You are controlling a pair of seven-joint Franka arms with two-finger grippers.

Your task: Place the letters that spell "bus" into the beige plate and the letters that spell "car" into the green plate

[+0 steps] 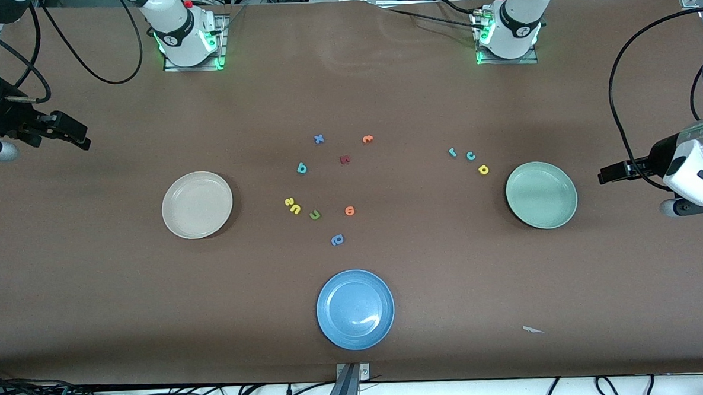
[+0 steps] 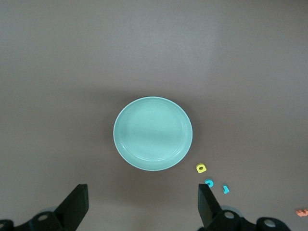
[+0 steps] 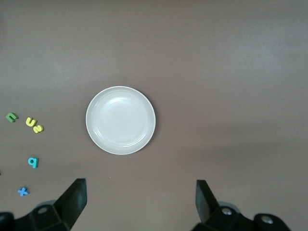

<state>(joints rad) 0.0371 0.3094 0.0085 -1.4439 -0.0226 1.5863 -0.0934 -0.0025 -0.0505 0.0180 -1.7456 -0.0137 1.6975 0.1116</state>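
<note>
The beige plate (image 1: pixel 197 205) (image 3: pixel 121 120) lies toward the right arm's end and holds nothing. The green plate (image 1: pixel 541 194) (image 2: pixel 152 134) lies toward the left arm's end, also with nothing in it. Teal b (image 1: pixel 301 168) (image 3: pixel 33 162), yellow s (image 1: pixel 288 202) (image 3: pixel 38 128) and yellow u (image 1: pixel 295 209) (image 3: pixel 30 121) lie mid-table. Teal r (image 1: pixel 452 152) (image 2: pixel 225 188), teal c (image 1: pixel 470 155) (image 2: pixel 209 183) and yellow a (image 1: pixel 483 169) (image 2: pixel 201 168) lie beside the green plate. My right gripper (image 1: pixel 79 137) (image 3: pixel 139 202) hangs open over its table end. My left gripper (image 1: pixel 604 176) (image 2: pixel 143 204) hangs open at the other end.
A blue plate (image 1: pixel 355 309) sits nearest the front camera. Other loose letters lie mid-table: a blue x (image 1: pixel 318 139), an orange t (image 1: pixel 367 139), a dark red one (image 1: pixel 344 159), an olive u (image 1: pixel 315 214), an orange one (image 1: pixel 349 210) and a blue-violet one (image 1: pixel 337 239).
</note>
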